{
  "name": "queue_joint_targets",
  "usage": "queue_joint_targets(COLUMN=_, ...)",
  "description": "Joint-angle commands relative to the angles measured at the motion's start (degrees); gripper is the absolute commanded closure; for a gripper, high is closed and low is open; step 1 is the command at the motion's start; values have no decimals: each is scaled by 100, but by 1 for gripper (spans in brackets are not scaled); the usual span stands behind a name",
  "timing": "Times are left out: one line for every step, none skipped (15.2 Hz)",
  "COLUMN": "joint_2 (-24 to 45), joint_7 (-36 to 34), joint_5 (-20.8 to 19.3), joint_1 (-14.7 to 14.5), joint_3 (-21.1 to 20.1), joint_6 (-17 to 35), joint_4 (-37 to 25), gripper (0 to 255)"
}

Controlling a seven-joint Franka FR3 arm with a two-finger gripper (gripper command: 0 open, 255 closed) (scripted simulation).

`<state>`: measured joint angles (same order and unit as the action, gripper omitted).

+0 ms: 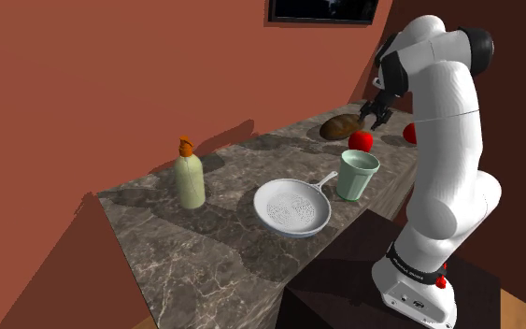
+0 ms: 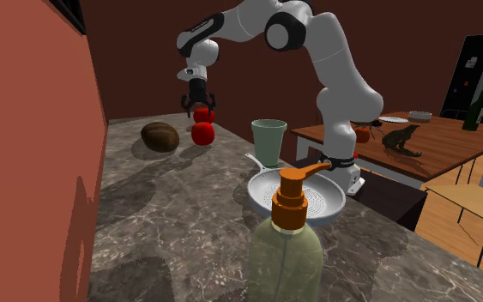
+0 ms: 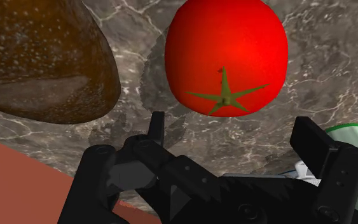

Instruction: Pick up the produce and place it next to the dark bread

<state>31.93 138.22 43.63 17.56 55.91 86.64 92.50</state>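
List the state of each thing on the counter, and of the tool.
Tool: open, above the tomato, not touching it.
Tomato: resting on the counter beside the bread, not held.
Bread: lying on the counter.
Cup: upright.
Strainer: upright, empty.
Soap bottle: upright.

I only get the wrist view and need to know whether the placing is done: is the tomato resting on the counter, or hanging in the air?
Observer: Resting. In the shoulder view the tomato sits on the counter beside the dark bread, with the open tool above it.
Operator: What stands near it on the side away from the bread?
Observer: A pale green cup, upright, and just past it a white perforated pan whose handle points toward the cup.
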Motion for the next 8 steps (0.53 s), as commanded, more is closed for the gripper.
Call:
queue_joint_targets(joint_2=36, joint_7=-45, joint_5=-18, joint_1=171, joint_3=-1, joint_6=-256, joint_4=-310, gripper=0)
queue_joint_targets(joint_2=61, joint_7=-77, joint_5=-28, joint_1=294, joint_3=-5, joint_6=-438, joint_4=-533, gripper=0)
queue_joint_targets(joint_2=87, joint_7=-103, joint_5=-29, joint_1=399, joint_3=-11, joint_6=-584, joint_4=-718, gripper=0)
queue_joint_targets(joint_2=87, joint_7=-103, joint_5=-29, joint_1=400, joint_3=-12, joint_6=-584, joint_4=-718, gripper=0)
queue_joint_targets(joint_2=87, joint_7=-103, joint_5=-29, joint_1=400, joint_3=-12, joint_6=-584, joint_4=-718, gripper=0)
queue_joint_targets(joint_2=87, joint_7=-103, joint_5=-30, joint_1=399, joint_3=-11, joint_6=-584, joint_4=-718, gripper=0)
queue_joint_targets(joint_2=87, joint_7=-103, joint_5=-29, joint_1=399, joint_3=-11, joint_6=-584, joint_4=-718, gripper=0)
queue_joint_targets(joint_2=87, joint_7=-103, joint_5=-29, joint_1=400, joint_3=-11, joint_6=-584, joint_4=-718, gripper=0)
